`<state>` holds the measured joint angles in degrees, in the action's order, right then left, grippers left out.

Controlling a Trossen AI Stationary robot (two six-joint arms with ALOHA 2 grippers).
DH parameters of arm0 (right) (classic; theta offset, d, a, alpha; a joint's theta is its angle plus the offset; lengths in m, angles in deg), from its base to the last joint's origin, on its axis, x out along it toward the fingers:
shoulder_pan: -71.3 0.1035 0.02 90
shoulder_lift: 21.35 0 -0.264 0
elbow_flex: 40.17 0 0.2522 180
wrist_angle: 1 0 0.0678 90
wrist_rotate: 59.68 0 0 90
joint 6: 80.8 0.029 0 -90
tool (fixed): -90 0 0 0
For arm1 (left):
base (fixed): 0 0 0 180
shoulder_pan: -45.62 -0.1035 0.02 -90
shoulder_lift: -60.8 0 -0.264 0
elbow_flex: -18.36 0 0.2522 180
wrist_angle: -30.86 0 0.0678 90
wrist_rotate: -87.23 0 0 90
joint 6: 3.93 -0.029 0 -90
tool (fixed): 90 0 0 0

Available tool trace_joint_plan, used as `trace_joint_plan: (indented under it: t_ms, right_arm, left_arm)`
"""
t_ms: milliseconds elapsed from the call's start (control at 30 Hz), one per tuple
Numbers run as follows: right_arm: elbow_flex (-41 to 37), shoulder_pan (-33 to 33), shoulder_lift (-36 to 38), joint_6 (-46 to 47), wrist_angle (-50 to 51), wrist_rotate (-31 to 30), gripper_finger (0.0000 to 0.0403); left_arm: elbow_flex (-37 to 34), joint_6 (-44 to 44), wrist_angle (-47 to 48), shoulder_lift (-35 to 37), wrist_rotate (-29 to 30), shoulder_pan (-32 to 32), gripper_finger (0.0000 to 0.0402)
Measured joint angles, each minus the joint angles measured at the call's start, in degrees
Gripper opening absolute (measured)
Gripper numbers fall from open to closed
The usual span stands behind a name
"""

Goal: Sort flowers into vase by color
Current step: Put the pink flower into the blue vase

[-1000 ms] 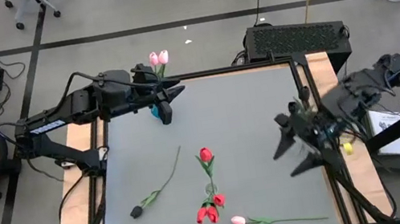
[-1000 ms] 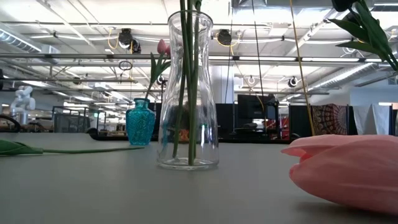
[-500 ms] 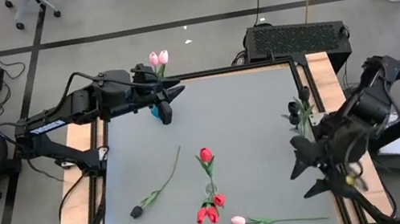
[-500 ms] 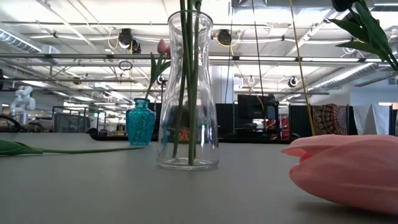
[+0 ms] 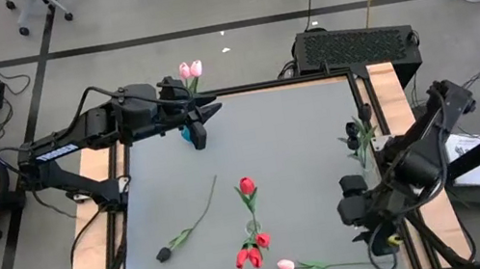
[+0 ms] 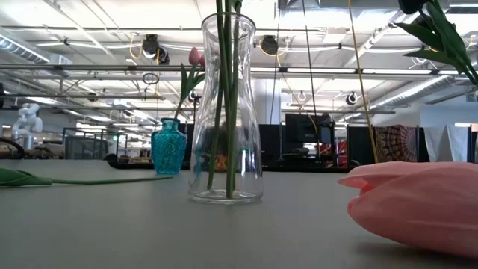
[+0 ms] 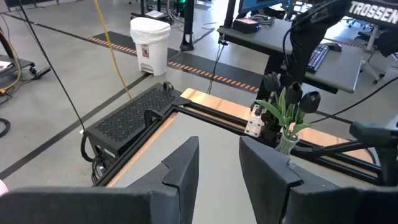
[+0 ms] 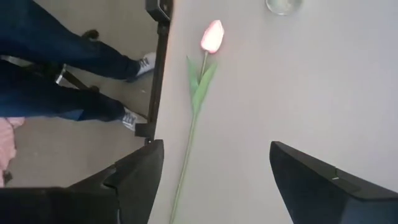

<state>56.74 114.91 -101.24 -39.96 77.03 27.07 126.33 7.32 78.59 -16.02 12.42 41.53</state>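
Pink tulip (image 8: 212, 35) lies flat, long green stem, leaves midway.

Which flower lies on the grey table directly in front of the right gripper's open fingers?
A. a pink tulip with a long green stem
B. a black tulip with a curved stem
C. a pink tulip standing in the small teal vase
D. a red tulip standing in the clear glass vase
A. The right wrist view shows the pink tulip with a long green stem lying flat on the grey table ahead of the open right gripper.
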Motion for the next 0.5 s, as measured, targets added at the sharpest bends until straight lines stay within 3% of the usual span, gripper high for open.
trace_joint_plan:
  t_ms: [500]
  right_arm:
    - [0.0, 0.0, -10.8, 0.5, -6.0, 0.0, 0.0285]
  left_arm:
    - [0.0, 0.3, 0.0, 0.0, 0.0, 0.0, 0.0123]
